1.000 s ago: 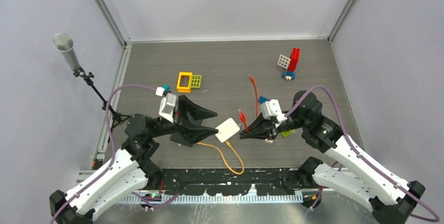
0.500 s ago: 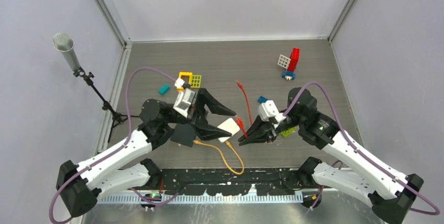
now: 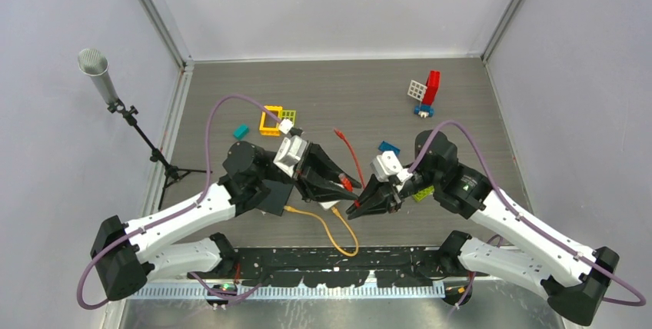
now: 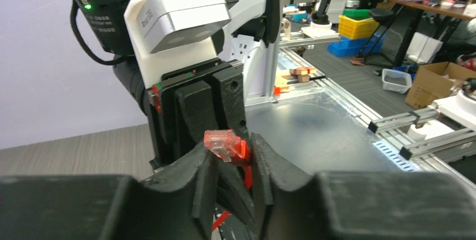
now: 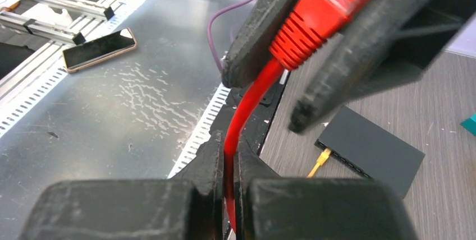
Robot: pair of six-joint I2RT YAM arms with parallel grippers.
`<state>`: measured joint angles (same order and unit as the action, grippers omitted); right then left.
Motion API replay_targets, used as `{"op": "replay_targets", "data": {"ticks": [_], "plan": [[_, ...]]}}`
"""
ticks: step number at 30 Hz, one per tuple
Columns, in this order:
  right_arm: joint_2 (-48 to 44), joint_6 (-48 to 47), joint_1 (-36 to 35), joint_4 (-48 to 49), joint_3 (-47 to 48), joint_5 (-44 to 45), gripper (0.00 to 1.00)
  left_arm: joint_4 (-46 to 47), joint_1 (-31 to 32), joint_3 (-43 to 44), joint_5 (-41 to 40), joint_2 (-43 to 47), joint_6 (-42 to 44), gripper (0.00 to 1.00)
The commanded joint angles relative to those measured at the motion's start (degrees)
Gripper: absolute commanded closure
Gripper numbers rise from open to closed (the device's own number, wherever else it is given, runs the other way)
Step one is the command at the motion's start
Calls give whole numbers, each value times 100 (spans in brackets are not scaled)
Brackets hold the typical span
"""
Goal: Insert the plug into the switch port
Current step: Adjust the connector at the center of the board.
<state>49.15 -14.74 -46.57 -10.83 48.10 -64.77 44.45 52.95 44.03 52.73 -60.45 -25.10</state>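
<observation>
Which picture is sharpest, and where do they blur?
Top view: evenly lit, sharp throughout. Left wrist view: red plug crisp, the near fingers a dark blur. Right wrist view: plug looms large and soft; black switch behind looks clearer.

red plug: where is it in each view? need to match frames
Top external: red plug at centre, held in the left claw.
Left wrist: plug at centre, between that claw's fingers.
Right wrist: plug at top, right of centre; its red cable runs down into the right claw.
Shared landmark: the left claw.
</observation>
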Motion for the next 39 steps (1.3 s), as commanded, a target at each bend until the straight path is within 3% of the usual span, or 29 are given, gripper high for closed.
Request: {"op": "replay_targets", "data": {"ticks": [1, 4, 6, 8, 10, 12, 17, 21, 27, 39], "plan": [[-162, -22, -41, 144, 78, 34, 100, 337, 47, 211, 160, 33, 93, 79], [-232, -21, -45, 105, 52, 88, 100, 337, 57, 195, 176, 53, 68, 100], [-285, -33, -39, 86, 39, 142, 94, 337, 53, 158, 145, 95, 30, 100], [-384, -25, -44, 124, -13, 361, 72, 324, 58, 95, 97, 157, 3, 100], [-550, 46, -44, 320, -151, 715, 32, 273, 57, -22, -41, 264, 29, 100], [-747, 277, -46, 802, -419, 1089, 24, 96, 58, -160, -336, 430, 133, 100], [-1067, 1320, -45, 3115, -1314, 1920, 23, -291, 111, -626, -1825, 1020, 239, 100], [-889, 1743, -45, 4135, -1606, 2282, 25, -394, 251, -890, -2620, 1326, 282, 100], [-246, 2366, -71, 5527, -1712, 2335, 35, -648, 689, -1011, -3393, 1463, 636, 100], [164, 3007, -116, 6680, -1958, 2423, 65, -884, 1142, -1123, -4563, 1738, 1134, 100]]}}
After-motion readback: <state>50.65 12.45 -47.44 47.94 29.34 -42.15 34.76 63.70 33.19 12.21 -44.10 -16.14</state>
